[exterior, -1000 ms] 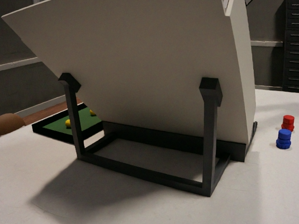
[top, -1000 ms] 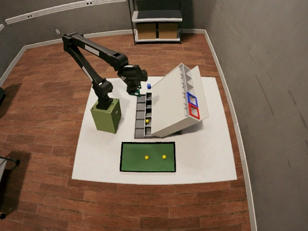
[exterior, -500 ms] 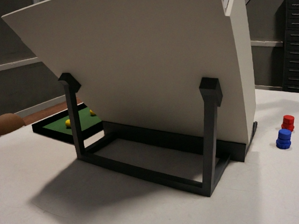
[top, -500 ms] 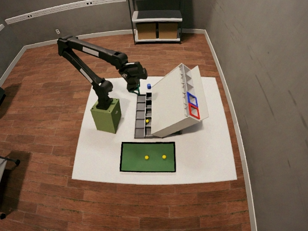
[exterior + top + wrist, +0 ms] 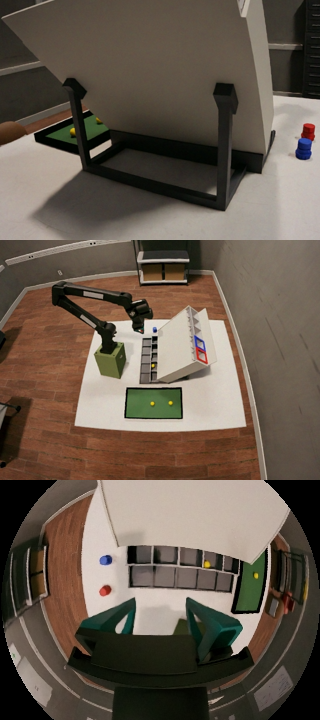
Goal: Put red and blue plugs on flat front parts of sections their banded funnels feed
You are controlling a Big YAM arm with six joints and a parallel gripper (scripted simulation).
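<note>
My gripper (image 5: 139, 330) (image 5: 160, 601) is open and empty, hanging above the mat beside the far end of the dark section row (image 5: 146, 359) (image 5: 155, 578). The red plug (image 5: 308, 131) (image 5: 106, 591) and the blue plug (image 5: 154, 329) (image 5: 303, 148) (image 5: 106, 560) stand upright on the mat past that end; in the top view the gripper mostly hides the red one. One yellow marble (image 5: 152, 365) (image 5: 207, 564) lies in the back part of the second section from the near end. The red-banded funnel (image 5: 197, 354) and blue-banded funnel (image 5: 195, 342) sit at the top of the sloped white cover (image 5: 175, 348) (image 5: 155, 64) (image 5: 194, 500).
A green tray (image 5: 125, 402) (image 5: 51, 140) (image 5: 250, 583) with two yellow marbles (image 5: 152, 403) (image 5: 170, 402) lies in front of the cover. The arm's green base (image 5: 110, 362) stands left of the section row. Dark stand legs (image 5: 224, 144) hold the cover up.
</note>
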